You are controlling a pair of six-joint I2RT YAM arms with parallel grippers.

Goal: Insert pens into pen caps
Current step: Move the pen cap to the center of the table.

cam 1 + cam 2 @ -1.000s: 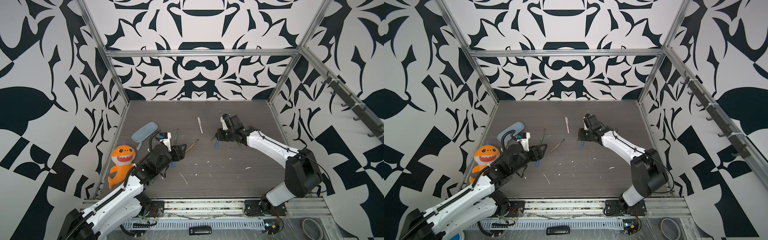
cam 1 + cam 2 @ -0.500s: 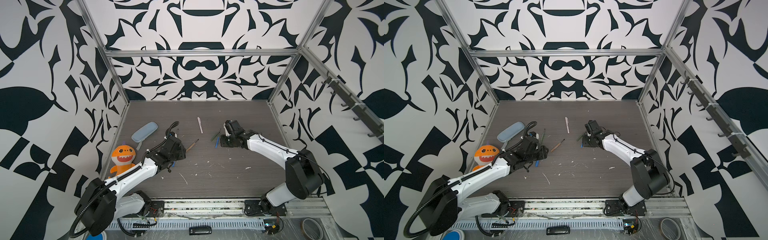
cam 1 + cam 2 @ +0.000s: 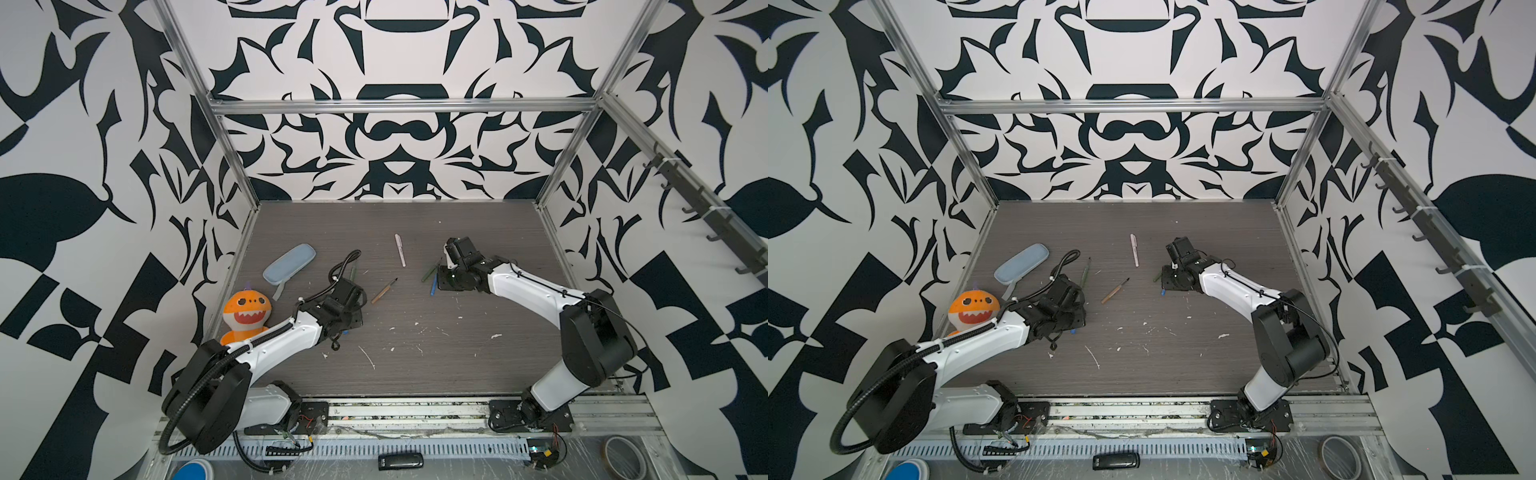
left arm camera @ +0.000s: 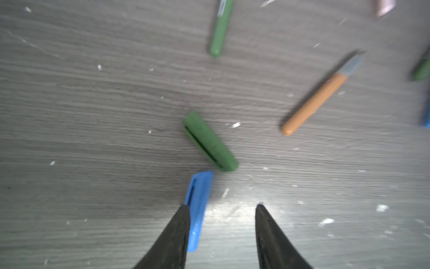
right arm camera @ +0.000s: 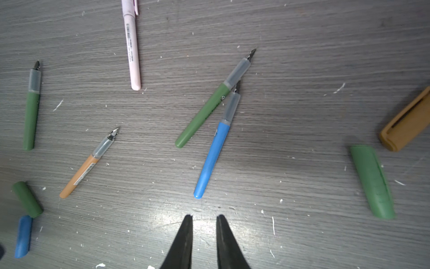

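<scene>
In the left wrist view my left gripper [image 4: 223,206] stands open low over the table. A blue pen cap [image 4: 199,205] lies between its fingers, against one of them. A green pen cap [image 4: 210,142] rests just beyond, with an orange-brown pen [image 4: 318,97] and a green pen [image 4: 221,28] farther off. My right gripper [image 5: 204,216] has its jaws nearly together and holds nothing. It is just short of the blunt end of the blue pen [image 5: 214,151], which touches a green pen [image 5: 209,109]. A green cap [image 5: 372,181] and an orange-brown cap [image 5: 407,121] lie to one side.
A pale pink pen [image 3: 400,249] lies toward the back middle. A pale blue pencil case [image 3: 289,264] and an orange shark toy [image 3: 246,309] sit at the left edge by the wall. White flecks dot the grey table [image 3: 415,365].
My left arm has come down from a raised pose to the table, and its jaws have narrowed around the blue cap. The right wrist has dropped slightly toward the blue pen.
</scene>
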